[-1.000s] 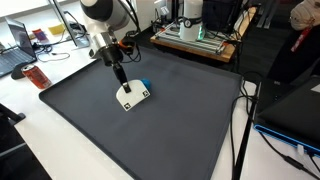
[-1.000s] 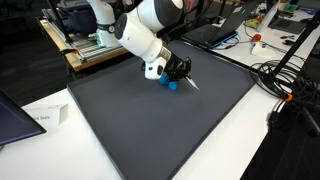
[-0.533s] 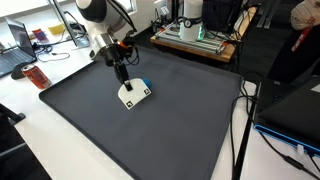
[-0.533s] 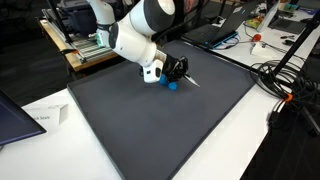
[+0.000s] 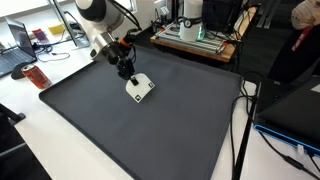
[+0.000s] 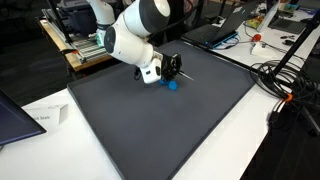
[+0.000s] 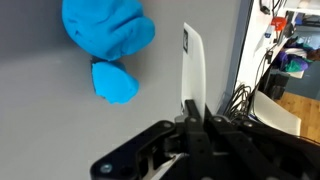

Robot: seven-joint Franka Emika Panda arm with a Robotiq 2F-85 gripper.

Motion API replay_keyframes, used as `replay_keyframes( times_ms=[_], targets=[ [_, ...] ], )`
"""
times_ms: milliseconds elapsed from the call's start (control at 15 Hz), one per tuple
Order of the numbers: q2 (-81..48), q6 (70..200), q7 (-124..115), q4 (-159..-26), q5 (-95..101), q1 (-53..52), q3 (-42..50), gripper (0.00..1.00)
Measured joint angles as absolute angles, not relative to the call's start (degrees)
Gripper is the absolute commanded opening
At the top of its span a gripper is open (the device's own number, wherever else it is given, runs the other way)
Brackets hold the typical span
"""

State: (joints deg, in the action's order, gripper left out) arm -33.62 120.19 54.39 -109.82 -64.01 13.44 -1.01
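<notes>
Gripper (image 7: 196, 118) jaws are clenched on one edge of a thin white plate (image 7: 192, 65). The plate sits over the far half of the mat, just beside a blue lump (image 7: 108, 30). It is probably light, stiff and slippery; grip across its flat faces.

the grey mat (image 5: 150, 135) lies bare on every side of the blue lump (image 6: 171, 85), widest on the side away from the metal-framed machine (image 5: 195, 35). just above the lump hangs the gripper (image 6: 177, 67), clamped on a white card (image 5: 140, 87). well away from the lump, off the mat, the machine and cables (image 6: 285, 78) hem the edges.
</notes>
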Motion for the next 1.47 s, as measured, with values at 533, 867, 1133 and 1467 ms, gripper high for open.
replay_keyframes(
  times_ms=[533, 867, 1133, 1467],
  targets=[
    [-33.57, 119.46, 54.99, -109.41, -63.0, 13.08, -0.66, 0.01],
    [-34.44, 113.68, 58.47, -106.61, -57.88, 13.19, 0.36, 0.01],
    [-35.49, 107.98, 60.5, -102.82, -54.77, 13.3, 0.5, 0.01],
    [-38.81, 98.51, 61.37, -96.25, -50.2, 13.53, 0.52, 0.01]
  ],
)
